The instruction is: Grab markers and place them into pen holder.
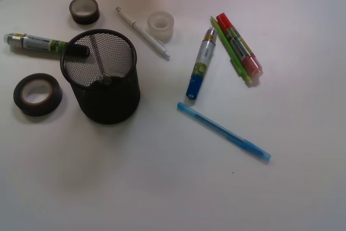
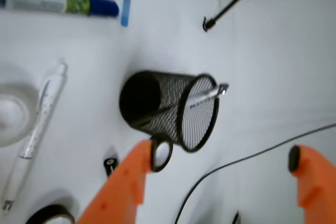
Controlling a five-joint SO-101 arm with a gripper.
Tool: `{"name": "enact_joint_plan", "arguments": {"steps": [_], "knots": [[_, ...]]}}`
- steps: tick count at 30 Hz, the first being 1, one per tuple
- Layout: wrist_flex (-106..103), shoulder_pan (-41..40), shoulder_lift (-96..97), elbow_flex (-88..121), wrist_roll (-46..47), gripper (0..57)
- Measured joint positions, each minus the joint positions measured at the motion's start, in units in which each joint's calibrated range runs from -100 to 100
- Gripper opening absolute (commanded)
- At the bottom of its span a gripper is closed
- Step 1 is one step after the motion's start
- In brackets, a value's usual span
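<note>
The orange two-fingered gripper [image 2: 220, 153] hangs spread wide with nothing between its fingers.

Seen from the front, a dark brown tape roll [image 1: 38, 94] lies furthest left. Above it is the black-capped marker [image 1: 38, 41], a stubby silver barrel with a green label patch. Its print is too small to read. Its cap is inside the holder, and its silver end sticks out past the rim. A second dark tape roll [image 1: 84, 10] sits further back.

The black wire-mesh pen holder [image 1: 108, 106] stands upright. In its mouth the inner divider and the marker's black cap show. In the wrist view it sits just ahead of the gripper, close to the finger on that picture's left.

A slim white pen [image 1: 143, 33] and a clear tape roll [image 1: 160, 25] lie beyond that same finger, off to its side.

The blue-capped marker [image 1: 199, 66] lies flat, well ahead of the gripper past the holder, and its silver-green label is unreadable. Beside it lies a thin green pen [image 1: 230, 52], touching the red-capped marker [image 1: 240, 44], whose writing is also illegible. A thin light-blue pen [image 1: 224, 132] lies near the blue cap.
</note>
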Motion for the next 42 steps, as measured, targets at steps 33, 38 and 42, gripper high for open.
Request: {"name": "enact_joint_plan", "arguments": {"steps": [33,38,42], "knots": [[-9.24,-26.93,79.09,-33.87,-51.38,29.1],[-10.80,-31.08,82.32,-33.87,-54.70,29.1],[-15.72,-30.85,85.98,-33.96,-54.95,29.1]]}}
